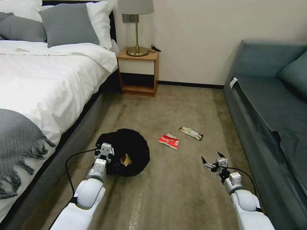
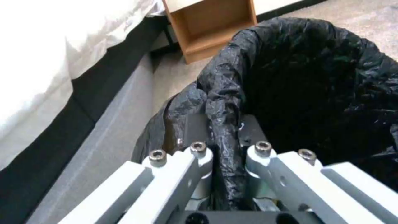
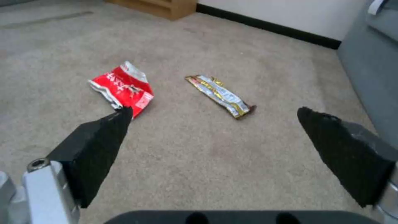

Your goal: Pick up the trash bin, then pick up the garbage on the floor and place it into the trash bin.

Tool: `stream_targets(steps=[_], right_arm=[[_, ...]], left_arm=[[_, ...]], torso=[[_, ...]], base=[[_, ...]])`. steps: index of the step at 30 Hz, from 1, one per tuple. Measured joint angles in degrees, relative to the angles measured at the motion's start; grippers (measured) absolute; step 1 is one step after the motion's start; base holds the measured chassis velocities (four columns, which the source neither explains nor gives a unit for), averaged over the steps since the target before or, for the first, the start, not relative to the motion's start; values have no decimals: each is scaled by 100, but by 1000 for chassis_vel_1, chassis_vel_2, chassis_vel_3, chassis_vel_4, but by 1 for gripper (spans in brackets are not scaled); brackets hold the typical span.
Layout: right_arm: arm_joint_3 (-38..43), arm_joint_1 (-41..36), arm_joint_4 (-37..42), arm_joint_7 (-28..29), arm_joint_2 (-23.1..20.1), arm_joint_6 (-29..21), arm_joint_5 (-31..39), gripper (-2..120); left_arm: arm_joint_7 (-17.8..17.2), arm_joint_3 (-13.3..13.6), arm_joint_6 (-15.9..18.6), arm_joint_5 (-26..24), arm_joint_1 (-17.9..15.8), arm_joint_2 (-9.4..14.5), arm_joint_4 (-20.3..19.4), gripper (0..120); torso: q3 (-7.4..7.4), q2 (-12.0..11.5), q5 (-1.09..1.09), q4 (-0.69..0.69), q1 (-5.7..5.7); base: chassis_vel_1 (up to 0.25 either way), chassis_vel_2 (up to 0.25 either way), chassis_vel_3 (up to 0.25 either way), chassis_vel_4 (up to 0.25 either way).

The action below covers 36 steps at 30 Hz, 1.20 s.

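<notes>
The trash bin [image 1: 128, 150] with its wrinkly black liner is near the bed, and my left gripper [image 1: 103, 152] is shut on its left rim [image 2: 226, 130]. A tan-brown wrapper [image 1: 126, 159] lies inside it. Two pieces of garbage lie on the carpet: a red-white snack packet [image 1: 168, 141] [image 3: 122, 88] and a dark silvery bar wrapper [image 1: 191, 133] [image 3: 219, 95]. My right gripper [image 1: 213, 159] [image 3: 213, 115] hovers open above the carpet, a little nearer to me than both pieces, with nothing between its fingers [image 3: 99, 140].
A bed [image 1: 48, 83] runs along the left and a blue-grey sofa [image 1: 271, 108] along the right. A wooden nightstand [image 1: 139, 72] with a lamp stands at the back wall. Open carpet [image 1: 172, 191] lies between the arms.
</notes>
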Motion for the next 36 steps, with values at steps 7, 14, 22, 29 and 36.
stream_targets(steps=[7,14,22,29,36], right_arm=[[65,-39,-36,-78,2,90,12,100],[120,-121,-44,-104,9,134,12,100],[176,-256,39,-152,50,180,7,100],[225,-399,136,-158,43,200,7,100],[252,-471,176,-158,34,229,14,100]], left_arm=[[1,31,-13,27,47,-29,-7,5],[1,11,-33,31,90,-9,-32,5],[7,0,-56,50,194,5,-95,5],[16,-26,-99,85,303,-16,-136,5],[26,-42,-157,126,374,-44,-136,5]], torso=[[0,0,0,0,0],[0,0,0,0,0],[0,0,0,0,0],[1,0,0,0,0],[1,0,-1,0,0]], base=[[-81,83,69,-79],[-60,78,71,-72],[-92,73,73,-80],[-116,112,117,-114],[-109,116,113,-102]])
